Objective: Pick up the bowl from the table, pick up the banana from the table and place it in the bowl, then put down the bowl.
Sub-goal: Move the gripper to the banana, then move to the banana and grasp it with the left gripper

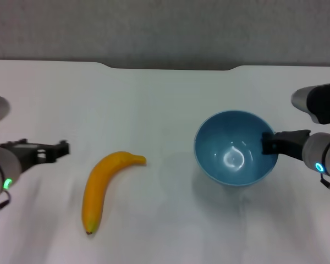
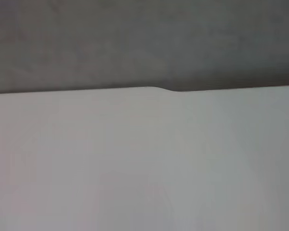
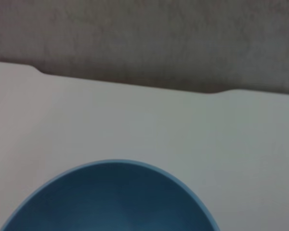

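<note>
Nearest you, the banana is lying on the worktop left of centre, its dark tip pointing toward you and its stem end curling toward the bowl. Your left gripper is hovering beside it, apart from it, and you cannot tell from these views whether its fingers are spread or closed. Farther right, your right gripper is sitting on the bowl's right rim and appears to be pinching it, one finger reaching inside the wall. The bowl seems to be sitting level on the surface. That one-sided rim hold is your main worry: the glossy wall could be slipping or swinging in the fingers, and dropping the banana in would be adding weight on the far side of the pinch. The banana is also longer than the bowl is wide, so it may be ending up propped across the rim and rolling out. You are working with plenty of bare surface between the two things and behind them, right up to the notched far edge.
</note>
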Tool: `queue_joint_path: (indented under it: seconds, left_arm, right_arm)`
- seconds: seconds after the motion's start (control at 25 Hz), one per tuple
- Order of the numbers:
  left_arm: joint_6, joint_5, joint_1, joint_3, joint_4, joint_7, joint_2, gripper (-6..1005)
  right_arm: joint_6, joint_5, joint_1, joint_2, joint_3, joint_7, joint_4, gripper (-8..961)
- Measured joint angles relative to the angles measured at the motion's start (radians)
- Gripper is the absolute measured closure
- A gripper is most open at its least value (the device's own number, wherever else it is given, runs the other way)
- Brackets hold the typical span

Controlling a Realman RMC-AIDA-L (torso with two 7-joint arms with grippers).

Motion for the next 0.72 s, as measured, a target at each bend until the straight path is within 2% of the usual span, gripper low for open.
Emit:
queue_joint_path:
  seconds: [0.16,0.52,0.72]
  left_arm:
    - [-0.013,-0.049,-0.021,0.055,0.017,0.031,0.004,101]
    - [-0.04,-0.068,-0.057,0.11,0.076,0.031,0.0,101]
    - [-0.134,-0.089,-0.093,0.166,0.163,0.031,0.0,101]
  right_arm:
    - [0.022,-0.021,-0.016,0.001,-0.01,0.0,0.018,918]
    - [0.026,-0.023,-0.017,0.002,-0.014,0.0,0.02,918]
    - [0.026,-0.024,-0.017,0.003,-0.014,0.0,0.012,919]
